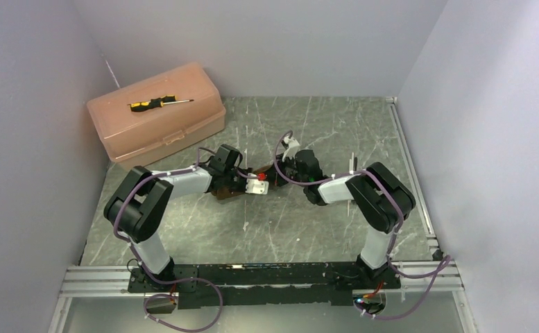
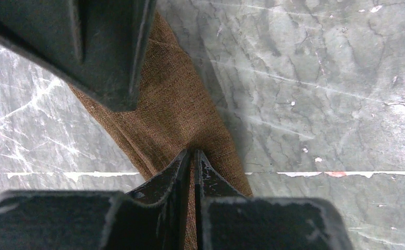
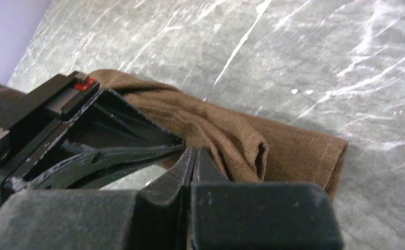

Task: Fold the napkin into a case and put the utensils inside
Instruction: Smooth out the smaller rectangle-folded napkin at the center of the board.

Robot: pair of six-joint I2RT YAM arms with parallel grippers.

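The brown napkin (image 3: 294, 151) lies on the table as a rumpled, loosely rolled strip, not a flat case. From above only a scrap of the napkin (image 1: 226, 189) shows under the two wrists. My left gripper (image 2: 195, 152) is shut on the napkin (image 2: 174, 99), with cloth pinched between its fingers. My right gripper (image 3: 192, 150) is shut, tips against the napkin's near folds; no cloth shows between them. Both grippers meet mid-table, left gripper (image 1: 258, 182) facing right gripper (image 1: 280, 175). The utensils are at the right of the table, partly hidden by my right arm.
A pink plastic box (image 1: 157, 111) stands at the back left with a yellow-and-black screwdriver (image 1: 159, 103) on its lid. Walls close in the grey marbled table (image 1: 336, 132) on three sides. A metal rail (image 1: 412, 173) runs along its right edge.
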